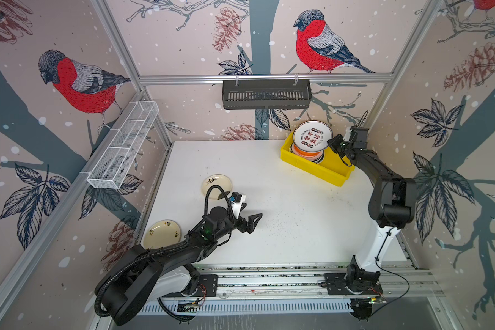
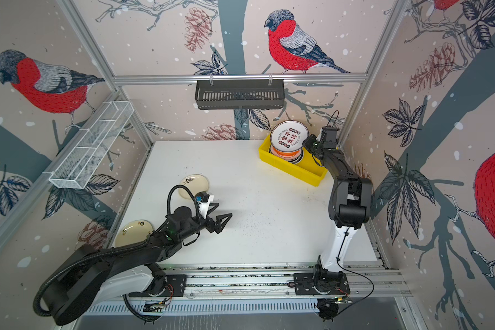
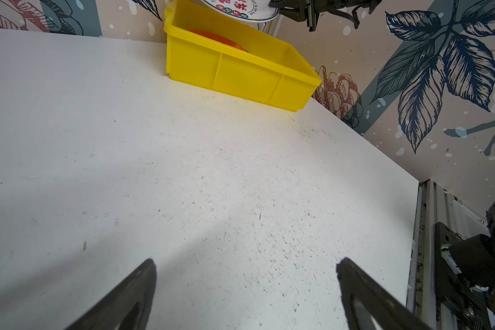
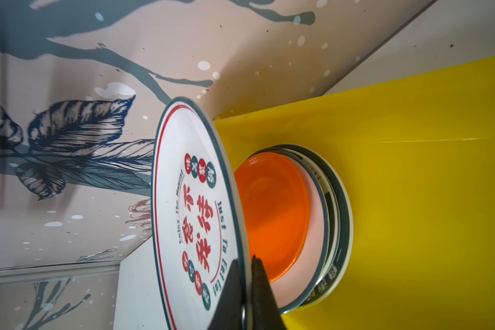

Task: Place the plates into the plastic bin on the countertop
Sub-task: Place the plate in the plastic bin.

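My right gripper (image 1: 330, 143) (image 4: 247, 260) is shut on the rim of a white plate with red characters (image 1: 312, 135) (image 2: 289, 135) (image 4: 189, 214). It holds the plate tilted above the far end of the yellow plastic bin (image 1: 317, 168) (image 2: 295, 171) (image 3: 240, 74). Inside the bin lies a stack of plates with an orange plate (image 1: 305, 152) (image 4: 272, 214) on top. Two cream plates (image 1: 216, 184) (image 1: 162, 234) lie on the left of the white countertop (image 1: 283, 205). My left gripper (image 1: 253, 210) (image 2: 225, 209) (image 3: 246, 261) stands open and empty over the countertop's middle.
A black slatted basket (image 1: 266, 94) hangs on the back rail. A long white wire-mesh basket (image 1: 123, 145) hangs on the left rail. The bin sits at the back right corner near the wall. Aluminium rails (image 1: 269, 280) run along the front edge.
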You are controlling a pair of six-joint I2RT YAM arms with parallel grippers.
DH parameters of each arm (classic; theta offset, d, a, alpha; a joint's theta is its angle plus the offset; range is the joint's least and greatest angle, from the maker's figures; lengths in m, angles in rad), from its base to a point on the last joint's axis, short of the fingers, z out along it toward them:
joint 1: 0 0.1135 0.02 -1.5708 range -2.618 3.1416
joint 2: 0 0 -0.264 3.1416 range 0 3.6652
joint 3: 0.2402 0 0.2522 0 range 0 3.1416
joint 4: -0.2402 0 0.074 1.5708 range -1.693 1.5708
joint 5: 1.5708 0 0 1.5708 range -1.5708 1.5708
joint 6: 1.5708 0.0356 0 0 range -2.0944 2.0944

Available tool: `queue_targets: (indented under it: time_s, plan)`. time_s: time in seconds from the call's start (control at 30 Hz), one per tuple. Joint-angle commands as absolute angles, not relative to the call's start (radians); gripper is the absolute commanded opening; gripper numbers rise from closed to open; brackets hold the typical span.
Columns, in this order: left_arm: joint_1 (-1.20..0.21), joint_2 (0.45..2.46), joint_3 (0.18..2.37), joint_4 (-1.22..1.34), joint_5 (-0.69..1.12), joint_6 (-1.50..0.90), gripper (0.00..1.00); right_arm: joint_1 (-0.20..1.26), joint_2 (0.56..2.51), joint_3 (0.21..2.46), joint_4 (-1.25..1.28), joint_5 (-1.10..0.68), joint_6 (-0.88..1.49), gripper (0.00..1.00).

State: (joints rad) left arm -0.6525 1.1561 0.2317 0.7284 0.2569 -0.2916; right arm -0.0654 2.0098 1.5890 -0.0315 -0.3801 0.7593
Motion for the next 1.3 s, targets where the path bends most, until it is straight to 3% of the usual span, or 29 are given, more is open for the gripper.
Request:
queue_targets:
  time_s: [0.0,0.97,1.07,1.13,1.27]
  plan:
    - [-0.653,1.155,0.235,0.761,0.241,-0.290,0.98,-0.052,2.059,1.641,-0.068,-0.368,0.741,0.00]
    - [-0.653,1.126,0.230,0.739,0.218,-0.294,0.98,-0.039,2.182,1.684,-0.188,-0.290,0.791,0.01]
    - [-0.653,1.126,0.230,0.737,0.216,-0.293,0.98,-0.023,2.208,1.738,-0.237,-0.275,0.761,0.19]
    - [-0.653,1.124,0.230,0.736,0.213,-0.292,0.98,-0.010,2.215,1.766,-0.273,-0.248,0.742,0.48]
    - [-0.653,1.125,0.230,0.732,0.200,-0.290,0.98,-0.002,2.196,1.787,-0.322,-0.189,0.722,0.74]
